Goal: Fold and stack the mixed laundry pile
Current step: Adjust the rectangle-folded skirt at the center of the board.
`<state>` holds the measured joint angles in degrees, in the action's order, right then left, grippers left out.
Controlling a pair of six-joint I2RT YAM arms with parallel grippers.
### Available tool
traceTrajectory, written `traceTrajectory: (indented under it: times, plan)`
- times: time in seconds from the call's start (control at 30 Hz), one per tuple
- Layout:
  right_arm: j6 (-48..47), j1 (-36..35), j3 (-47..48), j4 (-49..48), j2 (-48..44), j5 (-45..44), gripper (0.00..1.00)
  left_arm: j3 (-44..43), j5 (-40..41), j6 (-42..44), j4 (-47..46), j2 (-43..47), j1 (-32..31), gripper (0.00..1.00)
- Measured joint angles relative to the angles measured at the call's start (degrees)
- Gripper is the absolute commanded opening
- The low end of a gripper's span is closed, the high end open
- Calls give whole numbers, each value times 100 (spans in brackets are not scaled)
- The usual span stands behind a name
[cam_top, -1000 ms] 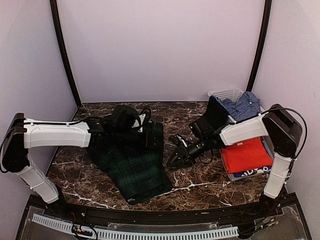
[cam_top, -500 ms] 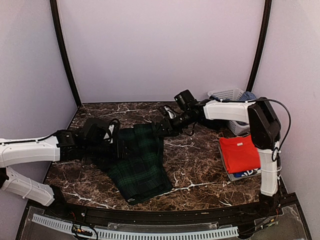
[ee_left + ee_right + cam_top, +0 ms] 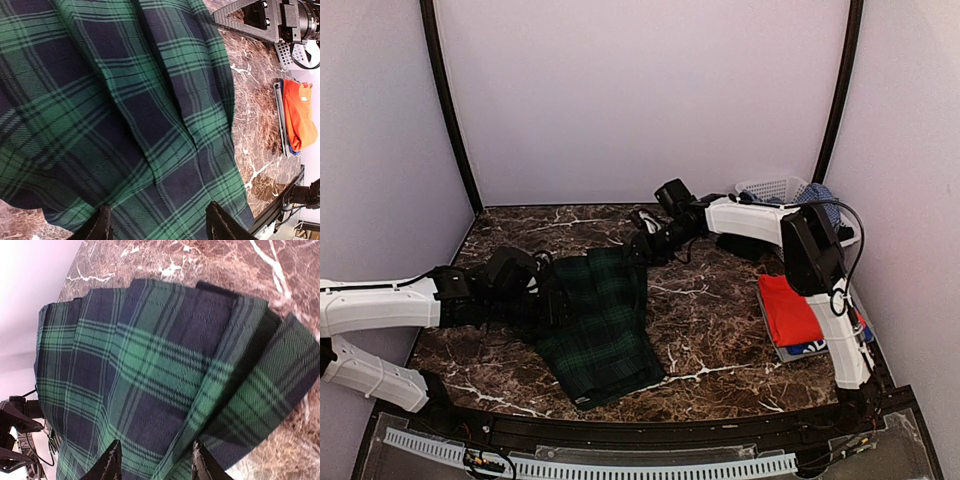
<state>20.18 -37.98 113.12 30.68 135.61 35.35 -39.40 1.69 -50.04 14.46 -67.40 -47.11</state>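
The dark green tartan pleated skirt [image 3: 605, 325] lies spread on the marble table and fills the left wrist view [image 3: 125, 110]. My left gripper [image 3: 556, 300] hovers over the skirt's left edge, open, with only fabric below its fingers [image 3: 161, 229]. My right gripper [image 3: 642, 246] is at the skirt's far right corner [image 3: 150, 365], open above the pleats [image 3: 156, 460]. A red-orange T-shirt [image 3: 802, 305] lies folded on a blue printed T-shirt [image 3: 817, 347]. A light blue patterned shirt [image 3: 820, 200] sits in the basket.
The folded shirts rest on a flat grey tray [image 3: 782, 352] at the right edge, also seen in the left wrist view [image 3: 278, 117]. A white slotted basket [image 3: 772, 189] stands at the back right corner, with something dark [image 3: 756, 246] draped in front of it. Walls enclose three sides.
My right arm swung from beside the skirt's right edge to the skirt's far right corner. My left arm drew back to the skirt's left edge, and its jaws widened.
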Motion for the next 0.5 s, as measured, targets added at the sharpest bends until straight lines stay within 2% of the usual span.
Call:
traceTrajectory:
  times: [0.2, 0.4, 0.5]
  plan:
    - [0, 26, 719, 153, 507, 2, 42, 0, 131, -31, 168, 81, 105, 64]
    - [28, 35, 988, 293, 859, 59, 45, 0, 205, -13, 256, 153, 232, 64]
    - [55, 37, 988, 317, 883, 125, 39, 0, 205, -11, 260, 153, 267, 64]
